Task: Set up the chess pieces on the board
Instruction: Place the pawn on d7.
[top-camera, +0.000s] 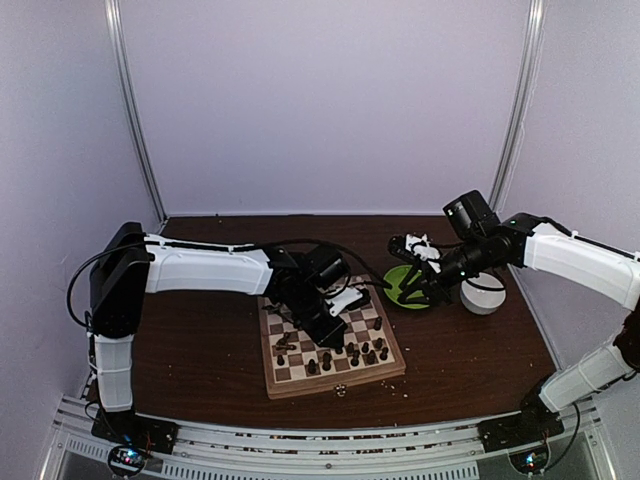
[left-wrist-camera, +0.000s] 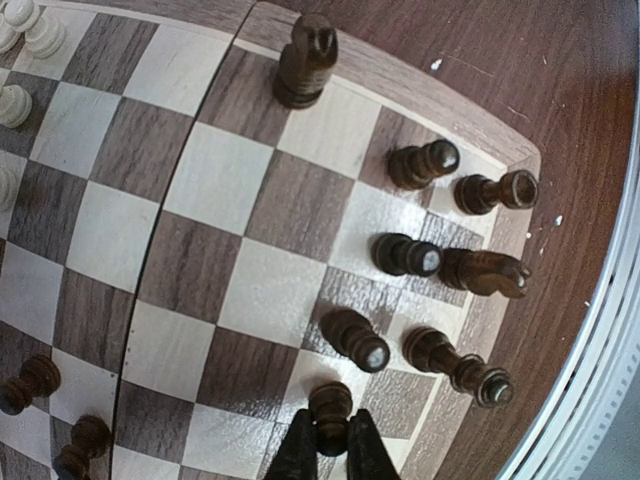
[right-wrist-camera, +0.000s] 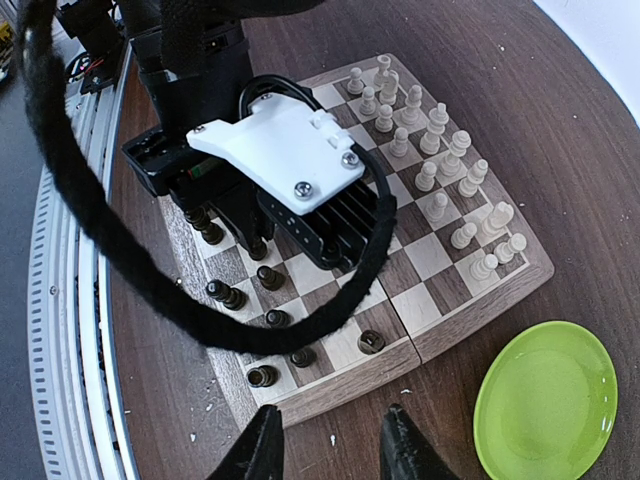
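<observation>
The left claw pinches a dark piece at the board; centre it upright on its square, clear of neighbouring pieces, then release; the right claw hangs spread, empty.

Robot lab: white-walled test enclosure

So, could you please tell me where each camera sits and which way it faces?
Top external: above and behind the robot, looking down on the board; left arm and right arm show.
Left wrist: close over the board; left gripper pinches a dark piece.
Right wrist: faces the board from near the green plate; right gripper shows, open.
Shared: all see the board.
</observation>
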